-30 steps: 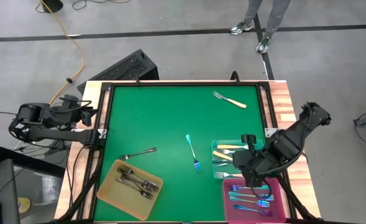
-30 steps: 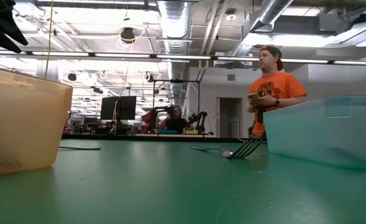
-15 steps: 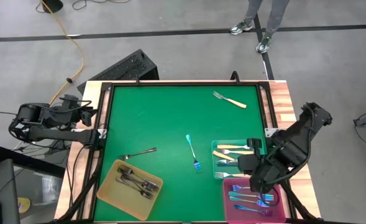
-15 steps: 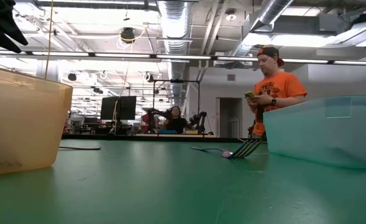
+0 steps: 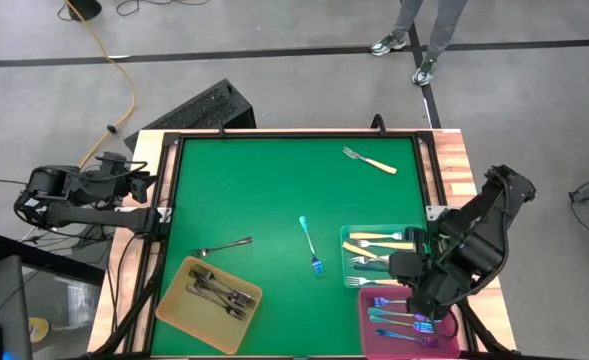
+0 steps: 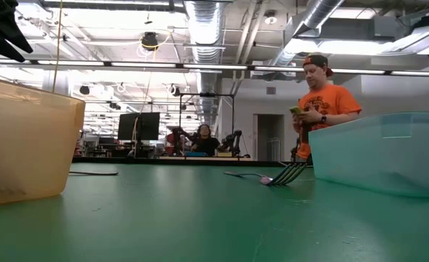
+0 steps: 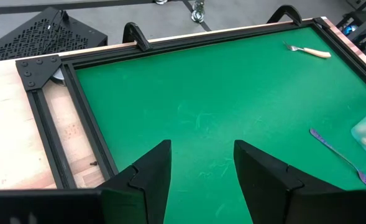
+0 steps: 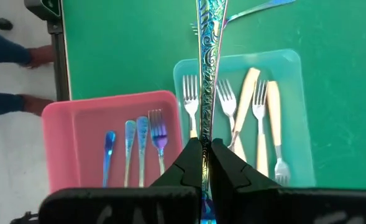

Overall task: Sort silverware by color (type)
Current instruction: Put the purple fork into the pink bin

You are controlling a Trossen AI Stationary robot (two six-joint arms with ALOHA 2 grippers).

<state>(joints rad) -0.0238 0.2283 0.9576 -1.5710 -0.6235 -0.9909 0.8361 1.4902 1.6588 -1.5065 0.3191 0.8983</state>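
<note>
My right gripper (image 8: pixel 205 146) is shut on an iridescent blue-purple fork (image 8: pixel 205 68) and hovers over the seam between the pink tray (image 5: pixel 374 325) and the teal tray (image 5: pixel 346 262), at the table's near right corner (image 5: pixel 419 292). The pink tray holds several iridescent forks (image 8: pixel 133 146). The teal tray holds cream-handled forks (image 8: pixel 248 102). Loose on the green mat lie one iridescent fork (image 5: pixel 310 246), one cream-handled fork (image 5: pixel 369 160) and one dark-grey fork (image 5: pixel 224 245). My left gripper (image 7: pixel 201 155) is open, waiting at the table's left edge. My right gripper pinches the iridescent fork's patterned shaft (image 8: pixel 205 127) between its two fingers. The fork runs straight forward along the fingers, and its far end leaves the wrist picture. It is lifted clear, above the two trays.
A yellow tray (image 5: pixel 179 310) with dark-grey forks (image 5: pixel 222 294) sits at the near left. Black rails (image 5: pixel 169 200) frame the mat, whose far left is bare. Beyond the table a person in an orange shirt (image 6: pixel 320 109) stands, and someone's feet (image 5: pixel 404 45) show.
My right gripper has moved toward the table's near edge and a little to the right, carrying the iridescent fork from over the teal tray to the teal and pink trays' shared edge. It has stayed shut.
</note>
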